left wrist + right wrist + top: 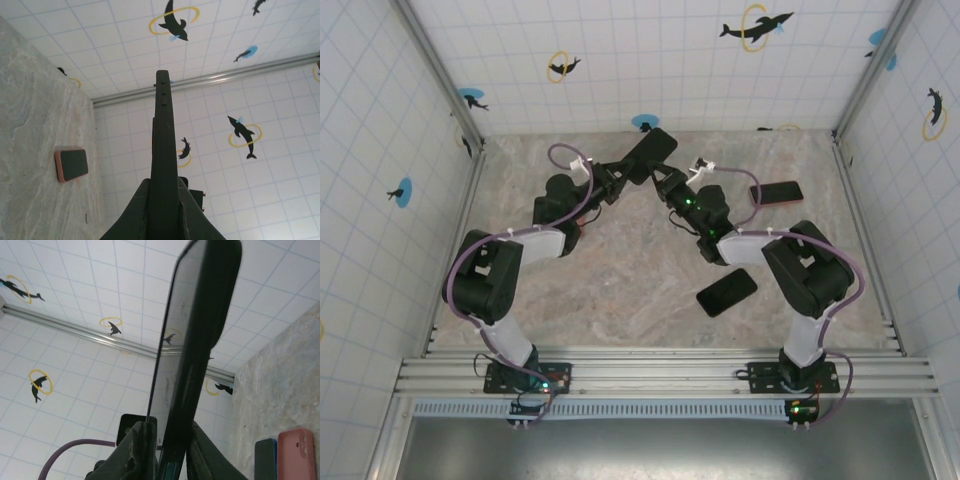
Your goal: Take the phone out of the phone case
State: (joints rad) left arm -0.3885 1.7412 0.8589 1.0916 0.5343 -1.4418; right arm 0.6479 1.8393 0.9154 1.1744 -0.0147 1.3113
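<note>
A white tiled booth with dolphin stickers surrounds a marbled table [620,260]. At the far middle, the two arms meet in the air over it.

The left gripper [164,187] is starting to open on the bottom end of the cased phone [164,130], which stands up edge-on from its fingers with the side buttons in view. The right gripper [167,432] has its fingers at both flat sides of the same cased phone [195,330], glossy screen on one side and thicker case back on the other. How firm the grip is I cannot tell.

From above, the cased phone [650,153] hangs well clear of the table between the left gripper [620,178] and the right gripper [670,180].

This looks like the start of the separation, with the right gripper's fingers at the phone's sides, the left starting to open and the phone not yet out. Next, one hand probably has to hold the case while the other peels or pushes the phone free.

A bare black phone [726,292] lies near and to the right. A pink-cased phone [776,193] lies far right.
</note>
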